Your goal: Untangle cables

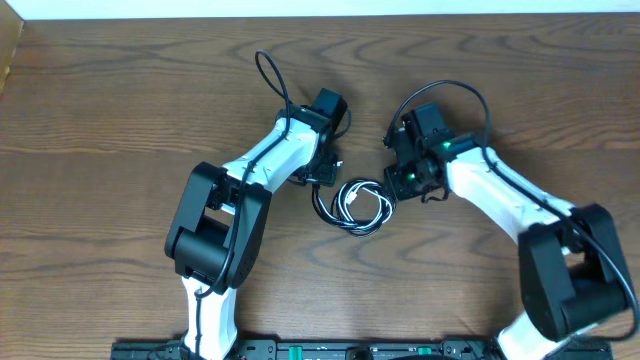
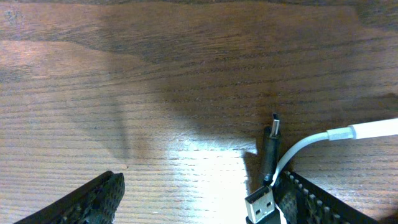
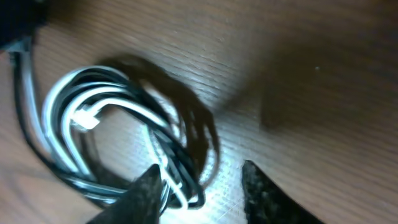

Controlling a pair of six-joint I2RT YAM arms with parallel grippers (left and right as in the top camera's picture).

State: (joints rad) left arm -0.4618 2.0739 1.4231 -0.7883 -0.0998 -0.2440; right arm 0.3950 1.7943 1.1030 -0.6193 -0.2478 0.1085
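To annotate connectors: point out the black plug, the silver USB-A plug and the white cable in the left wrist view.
black plug (image 2: 269,149), left wrist view, on its black housing.
silver USB-A plug (image 2: 259,205), left wrist view, on its metal shell.
white cable (image 2: 373,129), left wrist view, on its thick white sleeve.

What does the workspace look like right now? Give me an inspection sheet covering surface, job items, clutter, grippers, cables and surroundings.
Surface: brown wooden table.
Job's things: black cable and white cable coiled together in one bundle between the arms, not yet separated.
Clutter: nothing seen.
Grippers: left gripper wide open, holding nothing, cable plugs beside one finger; right gripper open, part of the bundle in the gap, one finger at the bundle's edge.
Cables: arm wiring loops above each wrist, apart from the bundle.
Surroundings: black base rail along the near edge.
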